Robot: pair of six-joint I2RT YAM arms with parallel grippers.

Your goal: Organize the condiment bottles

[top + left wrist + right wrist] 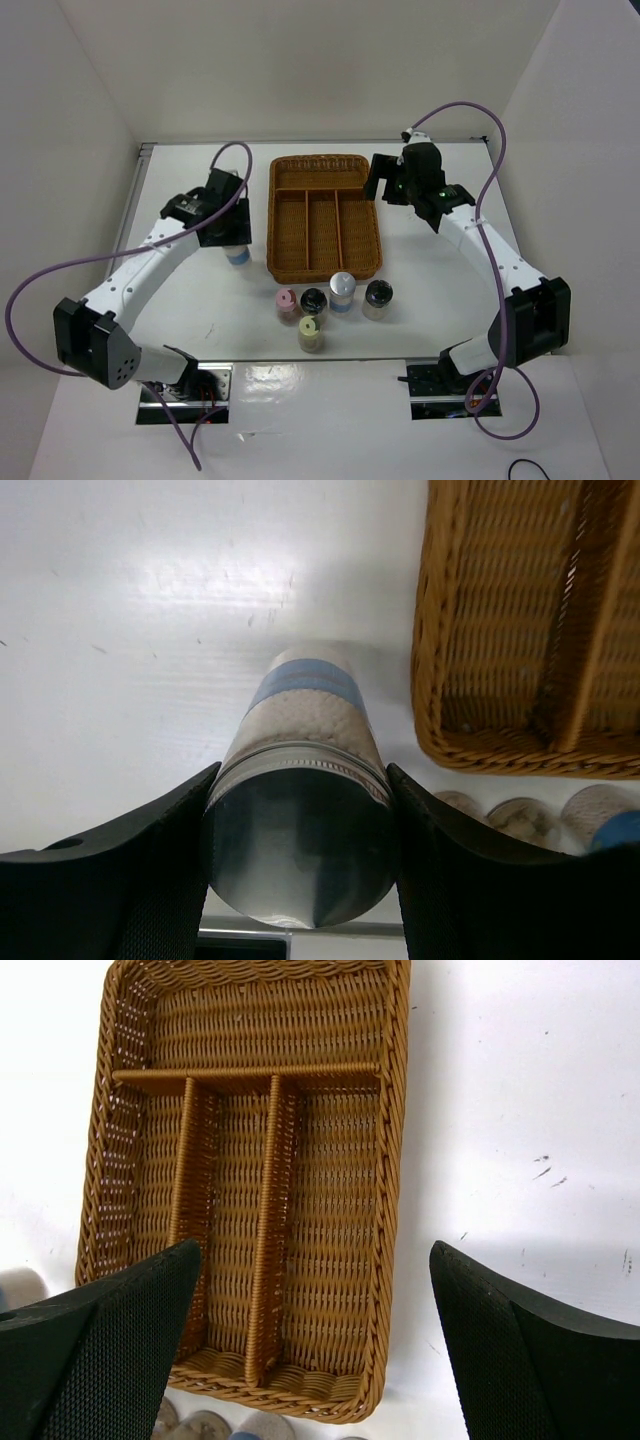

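My left gripper (pixel 232 240) is shut on a silver-capped, blue-labelled bottle (pixel 300 810), held above the table just left of the wicker basket (pixel 322 215); its blue label (pixel 238 257) shows under the gripper. Five bottles cluster in front of the basket: pink-capped (pixel 287 304), black-topped (pixel 314 301), silver-capped with blue label (pixel 342 292), black-topped (pixel 377 298), yellow-capped (pixel 310 333). My right gripper (pixel 385 180) is open and empty above the basket's far right corner; its wrist view looks down on the empty basket (pixel 250 1190).
The basket has one cross compartment at the far end and three long compartments, all empty. Bottle tops peek below the basket in the left wrist view (pixel 520 820). White walls enclose the table on three sides.
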